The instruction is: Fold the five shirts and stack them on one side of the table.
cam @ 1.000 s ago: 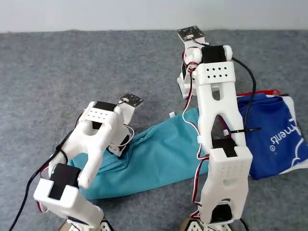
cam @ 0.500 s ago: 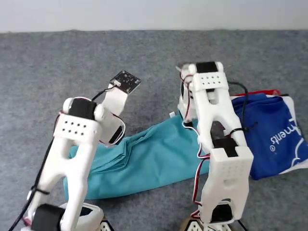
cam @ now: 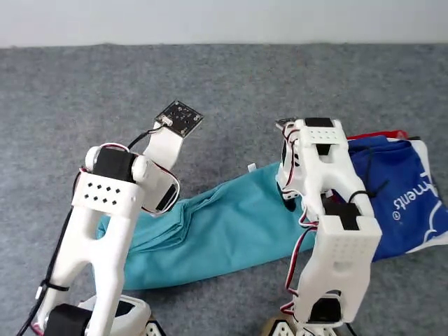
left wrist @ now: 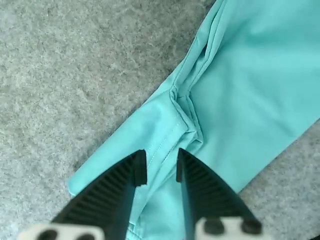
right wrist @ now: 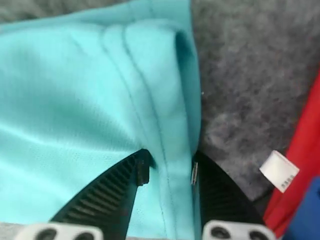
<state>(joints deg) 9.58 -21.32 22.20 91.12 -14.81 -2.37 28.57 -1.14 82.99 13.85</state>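
Both arms low over the teal shirt (cam: 224,234), mid-table (cam: 210,84).
Shirt folded into a long band, running from 8 o'clock to 2 o'clock across the table centre. Left gripper (left wrist: 160,167) over the band's 8 o'clock end, jaws a narrow gap apart above a stitched fold. Right gripper (right wrist: 169,174) at the 2 o'clock end, jaws parted and straddling the hemmed edge. Blue shirt (cam: 402,189) lies at 3 o'clock, red cloth (right wrist: 300,200) showing under it, a white tag (right wrist: 279,171) beside.
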